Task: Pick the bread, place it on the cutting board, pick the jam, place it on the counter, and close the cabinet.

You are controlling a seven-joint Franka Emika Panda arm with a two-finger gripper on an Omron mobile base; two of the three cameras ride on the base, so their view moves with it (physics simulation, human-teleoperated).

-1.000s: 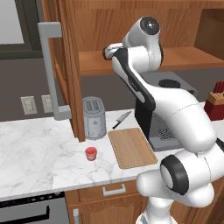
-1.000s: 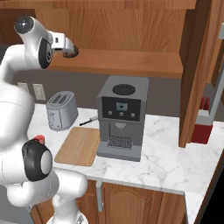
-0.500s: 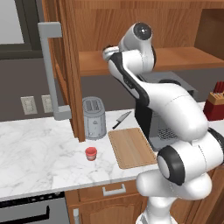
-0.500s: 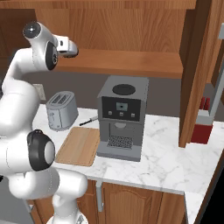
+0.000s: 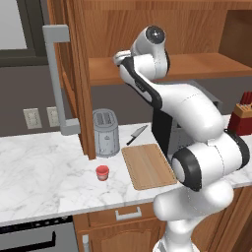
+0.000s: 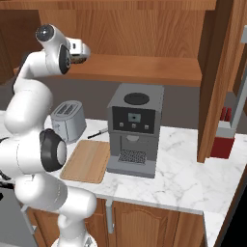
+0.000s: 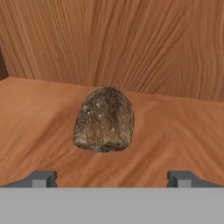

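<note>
My pincer (image 7: 112,178) stands with its two dark fingertips (image 7: 41,178) wide apart and nothing between them, pointed into the open cabinet (image 5: 162,34) at the bread (image 7: 104,119). The bread sits on the wooden shelf (image 7: 175,131) ahead of the tips and apart from them, roughly midway between them, with the cabinet's back wall behind it; how near it lies to the shelf's front edge I cannot tell from the hand view. In the left base view my own upper arm covers the hand, so the bread is hidden there; in the right base view the hand (image 6: 79,50) shows as a small white-and-grey shape at the shelf's left end, too small to read the fingers. The cabinet door (image 5: 74,74) stands open, its grey bar handle (image 5: 60,81) facing out. Down on the counter (image 5: 44,172), the jam (image 5: 102,173) stands near the front edge, left of the cutting board (image 5: 147,166) and in front of the toaster (image 5: 106,132). A knife (image 5: 136,135) lies behind the board, and my arm hides much of the coffee machine (image 6: 133,129). A knife block (image 5: 242,118) sits at the right edge, cropped.
</note>
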